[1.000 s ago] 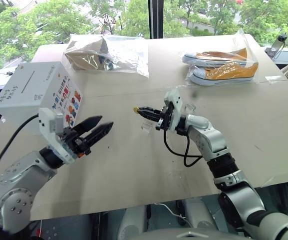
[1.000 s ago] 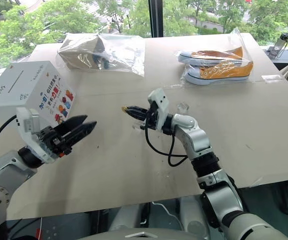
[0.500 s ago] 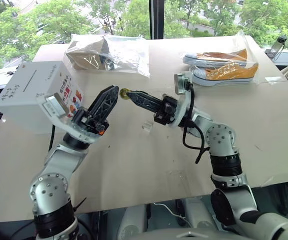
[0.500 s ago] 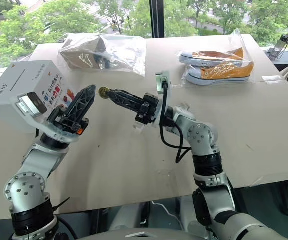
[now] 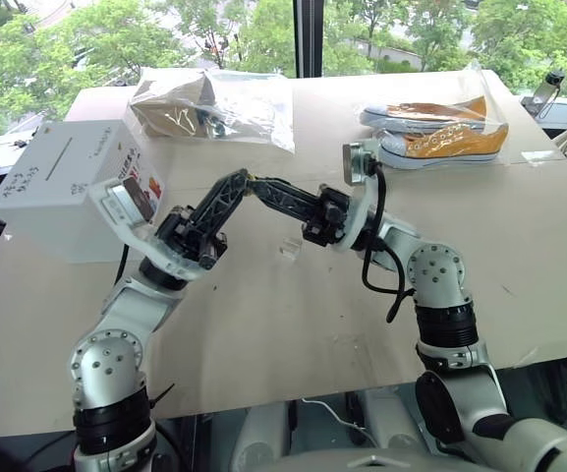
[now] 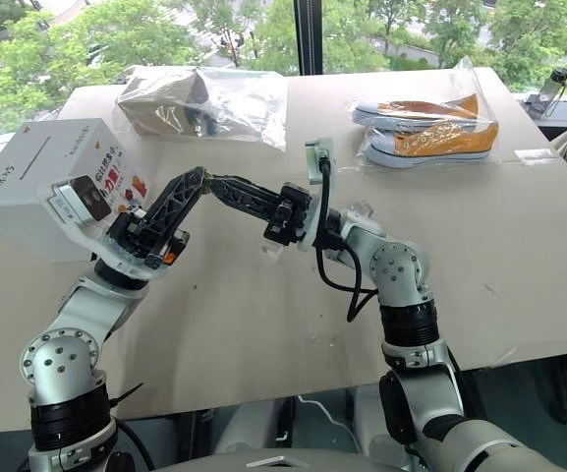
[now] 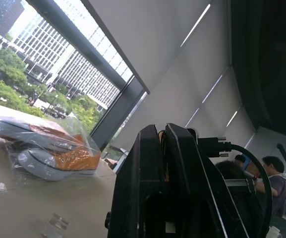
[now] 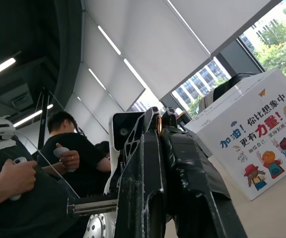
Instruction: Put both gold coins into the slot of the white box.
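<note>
I have both grippers raised above the table (image 5: 263,324) with their tips meeting in mid-air. The right gripper (image 5: 255,184) is clenched on one gold coin (image 8: 158,125), which shows as a thin gold edge pinched between its fingertips. The left gripper (image 5: 236,181) has its fingers closed against the same point, so I judge that the coin is mid-transfer from right to left; I cannot tell which gripper bears the load.

The white box (image 5: 52,187) stands beside and behind the left gripper, well apart from the fingertips. Its slot (image 5: 62,157) lies on the plain top face, unobstructed.

Status, as I judge it: no coin can be confirmed inside the box. Remaining steps: complete the handover, carry this coin to the slot, insert it, then locate and insert the second coin, which I cannot find.
</note>
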